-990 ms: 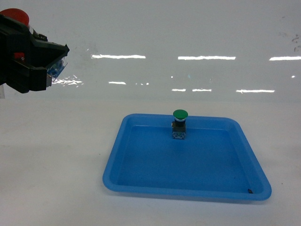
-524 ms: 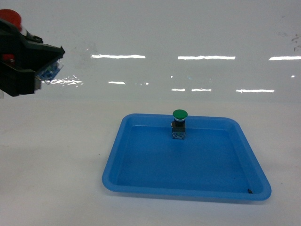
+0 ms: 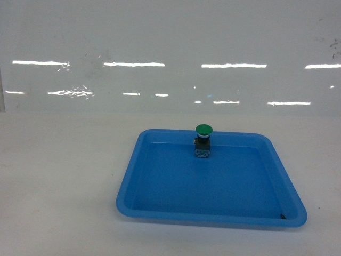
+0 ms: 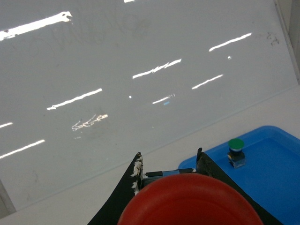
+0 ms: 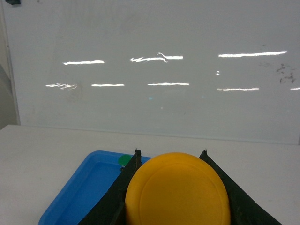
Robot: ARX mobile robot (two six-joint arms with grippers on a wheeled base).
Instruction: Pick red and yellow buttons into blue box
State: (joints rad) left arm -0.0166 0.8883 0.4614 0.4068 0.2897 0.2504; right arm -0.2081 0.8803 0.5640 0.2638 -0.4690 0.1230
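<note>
The red button (image 4: 190,201) fills the bottom of the left wrist view, its black body clamped between the fingers of my left gripper (image 4: 168,157), above the table and left of the blue box (image 4: 276,178). In the right wrist view my right gripper (image 5: 171,153) is shut on the yellow button (image 5: 178,192), just right of the blue box (image 5: 79,192). Neither gripper shows in the head view, where the blue box (image 3: 128,192) lies on the white table.
A green-capped button (image 3: 203,140) stands upright inside the box near its far rim; it also shows as the green button (image 4: 236,145) and green cap (image 5: 124,160). A glossy white wall rises behind the table. A small dark speck (image 3: 283,216) lies in the box's near right corner.
My left gripper, holding the red button, has moved left and out of the head view. The box and green button have not moved.
</note>
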